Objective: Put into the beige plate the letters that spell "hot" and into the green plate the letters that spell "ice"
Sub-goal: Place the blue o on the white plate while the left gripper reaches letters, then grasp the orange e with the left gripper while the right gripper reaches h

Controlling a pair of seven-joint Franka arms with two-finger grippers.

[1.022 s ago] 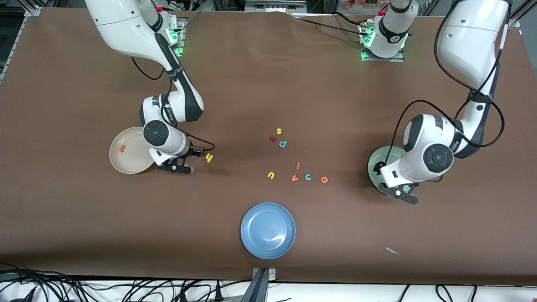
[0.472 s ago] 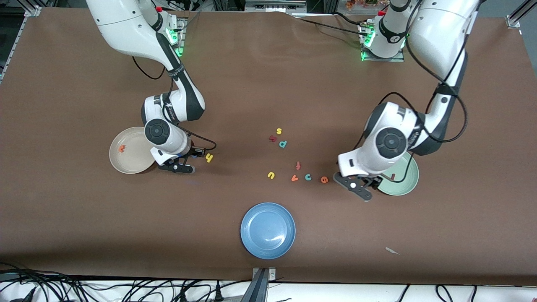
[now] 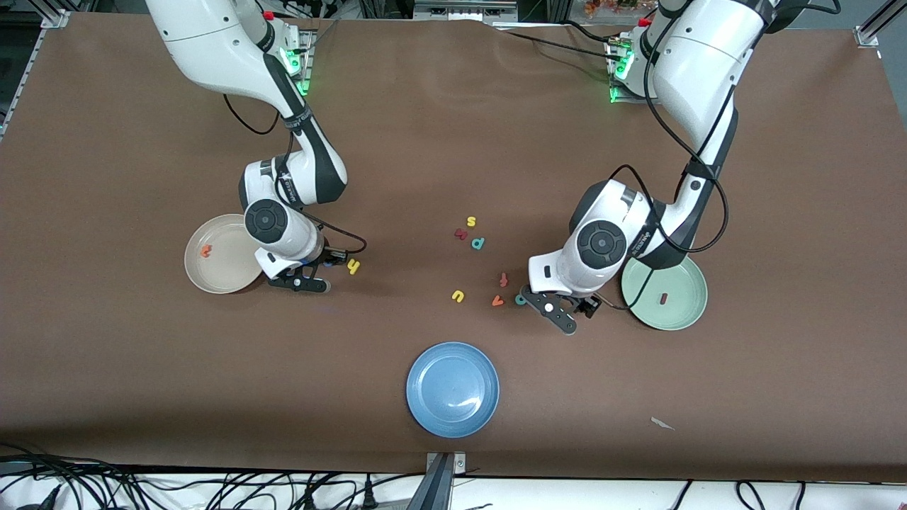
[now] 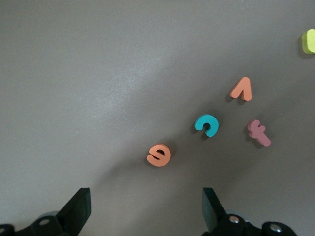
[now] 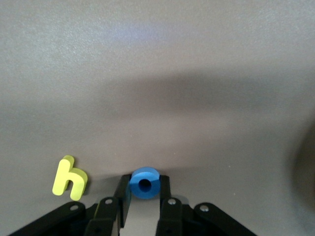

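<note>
Right gripper: clenching its jaws on the blue o, a small thick foam ring, down at the table just beside the beige plate.
Yellow h: lying on the table near that gripper.
Orange letter: resting in the beige plate.
Left gripper: hanging with jaws spread over the orange e and teal c.
Dark red i: sitting in the green plate.
</note>
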